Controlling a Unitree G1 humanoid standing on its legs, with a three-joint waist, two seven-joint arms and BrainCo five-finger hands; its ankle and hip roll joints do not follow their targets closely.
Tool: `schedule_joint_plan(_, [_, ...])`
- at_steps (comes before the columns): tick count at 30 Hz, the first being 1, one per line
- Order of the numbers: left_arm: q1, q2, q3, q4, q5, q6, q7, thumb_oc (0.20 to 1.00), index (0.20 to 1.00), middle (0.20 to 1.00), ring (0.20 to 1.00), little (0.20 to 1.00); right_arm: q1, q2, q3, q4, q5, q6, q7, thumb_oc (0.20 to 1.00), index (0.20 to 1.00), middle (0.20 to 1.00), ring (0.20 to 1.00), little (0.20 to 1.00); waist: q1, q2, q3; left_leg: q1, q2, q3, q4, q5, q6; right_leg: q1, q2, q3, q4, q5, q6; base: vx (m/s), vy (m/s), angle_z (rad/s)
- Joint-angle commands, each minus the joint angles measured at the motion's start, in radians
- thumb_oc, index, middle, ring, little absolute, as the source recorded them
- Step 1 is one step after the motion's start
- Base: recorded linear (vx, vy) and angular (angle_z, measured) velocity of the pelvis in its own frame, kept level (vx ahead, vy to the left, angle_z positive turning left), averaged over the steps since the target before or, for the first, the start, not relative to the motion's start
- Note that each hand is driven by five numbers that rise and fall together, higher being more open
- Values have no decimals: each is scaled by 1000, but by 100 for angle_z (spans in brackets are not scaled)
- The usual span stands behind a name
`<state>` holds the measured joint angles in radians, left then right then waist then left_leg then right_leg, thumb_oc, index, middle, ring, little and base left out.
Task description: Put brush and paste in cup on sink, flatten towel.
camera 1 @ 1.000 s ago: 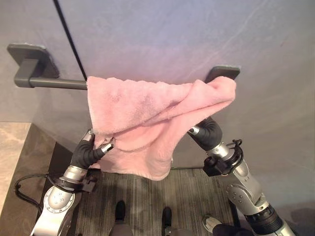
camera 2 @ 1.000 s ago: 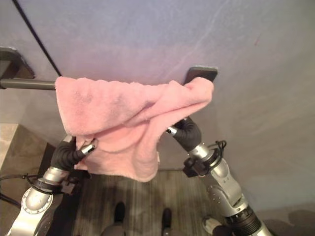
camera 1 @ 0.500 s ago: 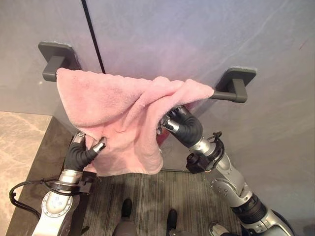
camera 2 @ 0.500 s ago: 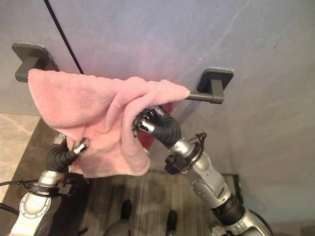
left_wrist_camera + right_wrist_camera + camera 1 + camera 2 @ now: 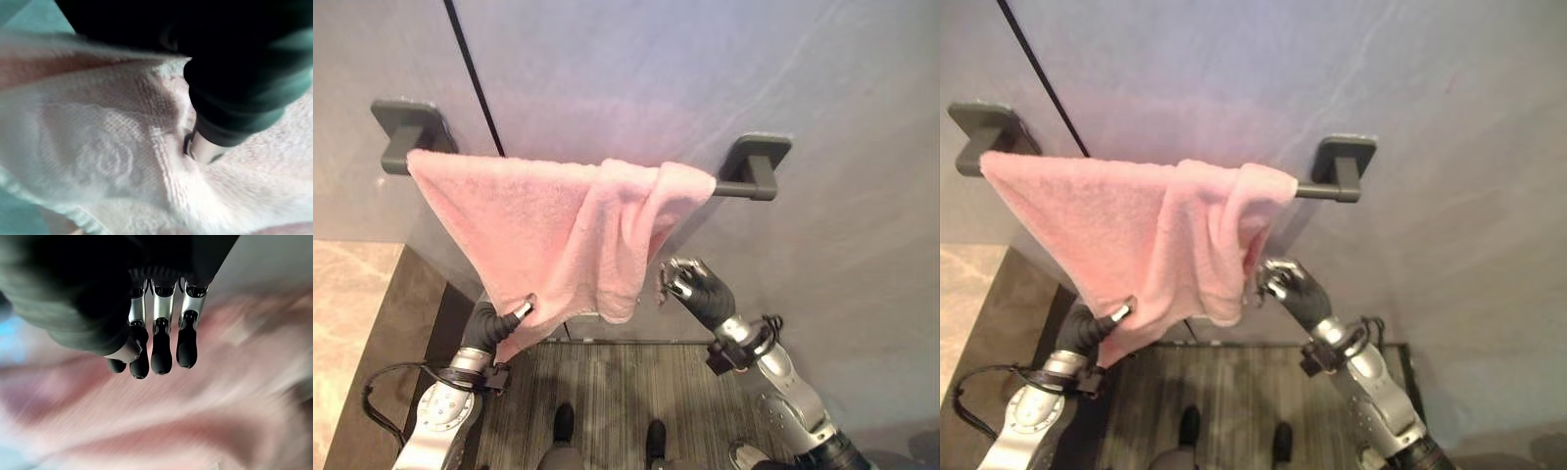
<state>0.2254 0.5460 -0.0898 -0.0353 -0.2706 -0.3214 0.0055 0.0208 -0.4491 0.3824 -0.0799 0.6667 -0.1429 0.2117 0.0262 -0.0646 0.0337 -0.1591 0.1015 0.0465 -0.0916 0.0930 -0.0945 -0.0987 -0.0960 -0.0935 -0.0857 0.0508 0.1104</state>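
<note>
Towel on the wall bar, left hand holding its lower corner

Wall (image 5: 636, 78) is grey, with a dark vertical seam, and it carries a dark towel bar (image 5: 744, 186) on two square mounts. The pink towel (image 5: 548, 230) hangs over the bar from the left mount almost to the right mount, spread on the left part and bunched in folds near the right end. The left hand (image 5: 499, 323) has its fingers closed on the lower left corner of the towel and holds it taut. The right hand (image 5: 695, 289) is just beside the bunched edge, apart from the cloth, with fingers curled and nothing in them
</note>
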Motion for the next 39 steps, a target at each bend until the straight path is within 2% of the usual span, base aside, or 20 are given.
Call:
schedule_joint_plan(1, [1,47,-8,52,88,-13,26,1000,1000,1000,1000,1000,-23,35,-54,-18,-80,-50,-39,1000,1000,1000,1000,1000,8,-38,-37,37,54,15,4,-45,-18,-39,-128,-66,-2,53,92,0,0,0])
schedule_joint_plan(3, [8,37,2,92,108,-12,41,1000,1000,1000,1000,1000,7,45,-90,16,-116,-56,-62,1000,1000,1000,1000,1000,4,-34,-43,49,54,17,4,-49,-17,-28,-129,-69,-2,51,92,0,0,0])
schedule_joint_plan(5, [52,25,61,139,184,-11,86,1000,1000,1000,1000,1000,83,38,-200,19,-248,-79,-131,1000,1000,1000,1000,1000,-5,-27,-54,64,53,20,4,-54,-15,-12,-130,-73,-2,48,95,31,38,1])
schedule_joint_plan(6, [95,20,131,131,234,-26,133,1000,1000,1000,1000,1000,133,27,-300,-48,-330,-118,-174,1000,1000,1000,1000,1000,-11,-22,-58,69,51,19,4,-57,-15,-5,-132,-73,-2,46,96,13,50,-1])
schedule_joint_plan(8, [128,13,189,109,264,-39,171,1000,1000,1000,1000,1000,160,29,-367,-109,-363,-148,-196,1000,1000,1000,1000,1000,-14,-21,-61,73,50,20,4,-59,-14,-1,-134,-74,-2,45,97,-5,46,-3])
schedule_joint_plan(10, [199,-2,367,6,324,-66,258,1000,1000,1000,1000,1000,191,8,-507,-257,-494,-198,-257,1000,1000,1000,1000,1000,-16,-22,-61,76,47,19,4,-64,-14,3,-136,-75,-2,44,96,-19,44,-1])
schedule_joint_plan(18, [208,2,593,-110,382,-96,330,1000,1000,1000,1000,1000,147,-17,-625,-421,-623,-235,-288,1000,1000,1000,1000,1000,-8,-31,-66,69,46,23,4,-68,-16,-7,-137,-76,-2,47,96,0,0,0])
schedule_joint_plan(23, [157,61,643,-161,445,-99,360,1000,1000,1000,1000,1000,24,-71,-598,-464,-701,-239,-325,1000,1000,1000,1000,1000,0,-35,-66,66,45,25,4,-68,-17,-14,-137,-70,-2,51,97,-1,3,-1])
schedule_joint_plan(24, [143,104,662,-180,475,-104,368,1000,1000,1000,1000,1000,-37,-96,-569,-484,-713,-241,-326,1000,1000,1000,1000,1000,8,-35,-71,65,45,25,4,-68,-19,-15,-138,-68,-2,52,98,0,0,0])
schedule_joint_plan(27, [126,145,681,-216,504,-104,371,1000,1000,1000,1000,1000,-104,-124,-526,-497,-734,-240,-332,1000,1000,1000,1000,1000,10,-34,-67,62,43,25,4,-69,-18,-19,-138,-62,-2,53,97,0,0,0])
schedule_joint_plan(31, [123,248,695,-306,545,-118,329,1000,1000,1000,1000,1000,-183,-193,-437,-539,-761,-231,-293,1000,1000,1000,1000,1000,16,-34,-62,64,42,25,4,-69,-18,-20,-136,-58,-2,51,95,0,0,0])
schedule_joint_plan(32, [124,247,697,-308,544,-117,327,1000,1000,1000,1000,1000,-187,-193,-435,-537,-762,-231,-294,1000,1000,1000,1000,1000,15,-34,-61,65,42,26,4,-69,-18,-20,-136,-57,-2,50,95,0,0,0])
schedule_joint_plan(33, [129,287,701,-334,558,-122,305,1000,1000,1000,1000,1000,-202,-229,-417,-550,-778,-228,-278,1000,1000,1000,1000,1000,17,-34,-59,65,42,25,4,-69,-18,-20,-136,-56,-2,50,95,0,0,0])
schedule_joint_plan(39, [165,370,718,-378,595,-128,274,1000,1000,1000,1000,1000,-213,-329,-382,-560,-814,-226,-249,1000,1000,1000,1000,1000,13,-34,-47,67,44,27,4,-69,-16,-23,-132,-53,-2,49,95,0,0,0])
